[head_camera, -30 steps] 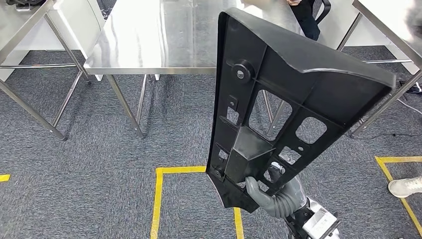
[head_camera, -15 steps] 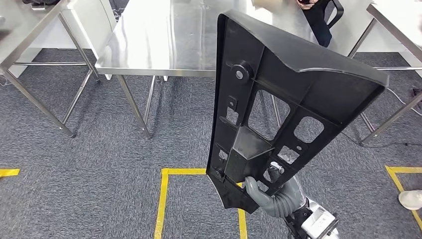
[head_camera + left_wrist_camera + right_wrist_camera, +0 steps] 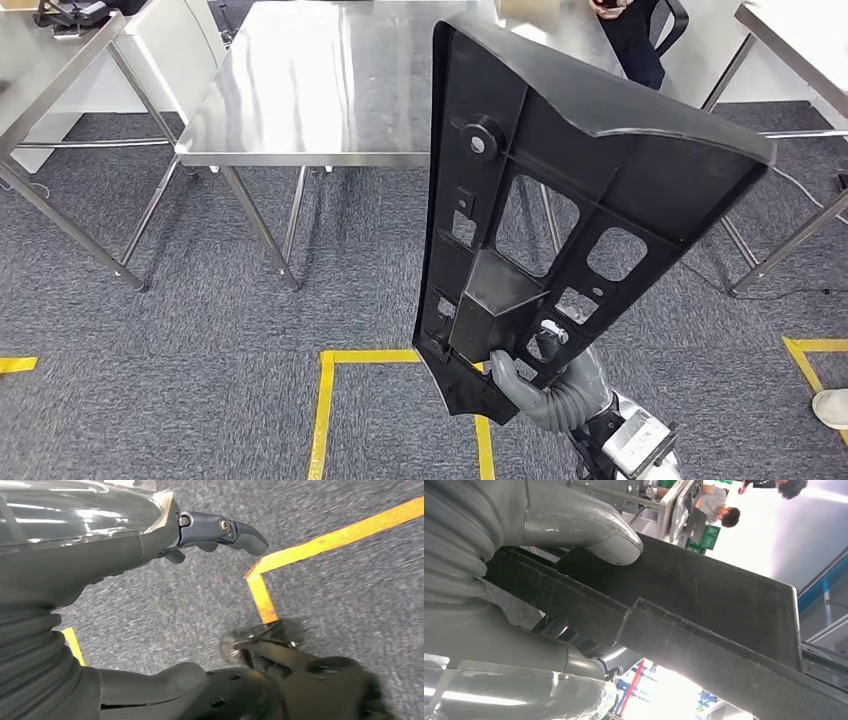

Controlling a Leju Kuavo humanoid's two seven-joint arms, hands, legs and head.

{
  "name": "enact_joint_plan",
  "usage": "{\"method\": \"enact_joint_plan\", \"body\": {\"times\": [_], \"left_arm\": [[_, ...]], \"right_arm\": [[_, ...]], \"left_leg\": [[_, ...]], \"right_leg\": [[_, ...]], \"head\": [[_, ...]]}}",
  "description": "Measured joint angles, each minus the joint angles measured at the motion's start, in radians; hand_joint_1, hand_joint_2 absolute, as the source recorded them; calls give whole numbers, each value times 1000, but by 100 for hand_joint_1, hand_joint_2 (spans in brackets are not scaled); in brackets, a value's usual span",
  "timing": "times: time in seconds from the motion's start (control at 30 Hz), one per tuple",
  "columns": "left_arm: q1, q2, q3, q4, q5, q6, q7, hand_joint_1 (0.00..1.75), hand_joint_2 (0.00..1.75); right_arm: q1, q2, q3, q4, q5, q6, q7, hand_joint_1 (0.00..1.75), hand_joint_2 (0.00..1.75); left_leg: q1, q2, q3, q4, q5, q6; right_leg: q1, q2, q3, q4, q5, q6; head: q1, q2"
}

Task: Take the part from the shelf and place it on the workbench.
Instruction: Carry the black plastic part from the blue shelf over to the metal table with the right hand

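Black ribbed plastic panel [image 3: 560,210], stiff but top-heavy, stands upright in the right hand [image 3: 535,385], gripped at its near lower edge; steel worktop [image 3: 330,90] lies beyond; left hand [image 3: 220,530] empty, fingers loose

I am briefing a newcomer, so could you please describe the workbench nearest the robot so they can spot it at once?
Beyond the yellow floor tape, past the black part in the right hand, stands the steel workbench. Unlike its neighbours, it sits centred ahead.
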Motion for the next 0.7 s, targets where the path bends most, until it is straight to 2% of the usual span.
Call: {"method": "enact_joint_plan", "body": {"times": [0.03,0.07,0.17,0.2,0.23,0.27,0.33,0.37,0.4,0.43,0.47,0.5,0.53,0.57,0.6,0.63,0.7], "left_arm": [[-1,0,0,0,0,0,0,0,175],[-2,0,0,0,0,-1,0,0,175],[-2,0,0,0,0,-2,1,0,175],[-1,0,0,0,0,-2,1,0,175],[-1,0,0,0,0,-2,1,0,175],[-2,0,0,0,0,-2,1,0,175],[-3,1,0,0,0,-2,1,0,175],[-3,1,0,0,0,-2,1,0,175],[-2,1,0,0,0,-2,1,0,175],[-2,0,0,0,0,-2,1,0,175],[-1,0,0,0,0,-2,1,0,175],[-1,-1,0,0,0,-2,1,0,175],[-1,-2,0,0,0,-2,1,0,175],[-1,-2,0,0,0,-2,1,0,175],[-1,-3,0,1,0,-2,1,0,175],[-1,-3,0,1,0,-2,1,0,175],[-1,-3,0,0,0,-3,1,0,175]], "right_arm": [[-2,0,0,0,1,0,0,175,175],[-4,0,0,0,1,0,1,175,175],[-8,1,1,0,4,-1,2,175,175],[-8,0,1,0,5,-1,3,175,175],[-10,0,2,0,5,-1,3,175,175],[-12,0,3,0,5,-2,4,175,175],[-13,0,5,1,4,-3,4,175,175],[-13,0,5,1,4,-3,4,175,175],[-12,0,6,2,4,-3,4,175,175],[-12,-1,6,3,4,-3,5,175,175],[-12,-1,6,3,4,-3,5,175,175],[-12,-1,6,4,5,-3,5,175,175],[-13,-1,7,4,5,-3,5,175,175],[-14,-1,7,5,6,-3,5,175,175],[-15,-1,7,5,6,-3,5,175,175],[-16,-1,8,6,6,-3,5,175,175],[-17,-1,8,6,9,-4,6,175,175]], "left_leg": [[-2,2,26,-56,21,3],[-4,3,44,-90,27,7],[-10,-1,59,-111,14,29],[-10,-3,68,-115,11,37],[-9,-5,78,-118,9,45],[-9,-8,87,-121,6,51],[-12,-11,96,-121,-5,61],[-14,-13,102,-121,-11,64],[-16,-16,109,-121,-18,66],[-19,-18,118,-121,-25,67],[-21,-21,130,-121,-33,67],[-23,-22,138,-122,-42,66],[-25,-24,148,-122,-50,63],[-26,-25,154,-122,-57,59],[-27,-25,158,-123,-62,54],[-28,-25,164,-120,-64,49],[-27,-22,165,-104,-67,39]], "right_leg": [[3,0,6,0,-8,6],[6,0,9,-3,-15,13],[12,-1,26,-8,-17,35],[12,-1,28,3,-17,40],[12,-1,14,31,-22,43],[12,0,-14,79,-32,42],[13,1,-102,211,-68,33],[14,2,-145,261,-85,30],[16,2,-174,281,-90,30],[18,2,-184,264,-76,33],[20,2,-176,212,-43,39],[23,2,-157,143,5,43],[26,2,-141,83,39,39],[30,1,-128,43,62,30],[34,1,-122,23,75,19],[36,1,-122,21,72,7],[29,3,-103,15,78,-6]], "head": [[0,0],[-1,0],[-3,0],[-2,0],[-1,0],[1,0],[4,0],[5,0],[5,0],[5,0],[6,0],[6,0],[5,0],[4,0],[2,0],[1,0],[1,0]]}}
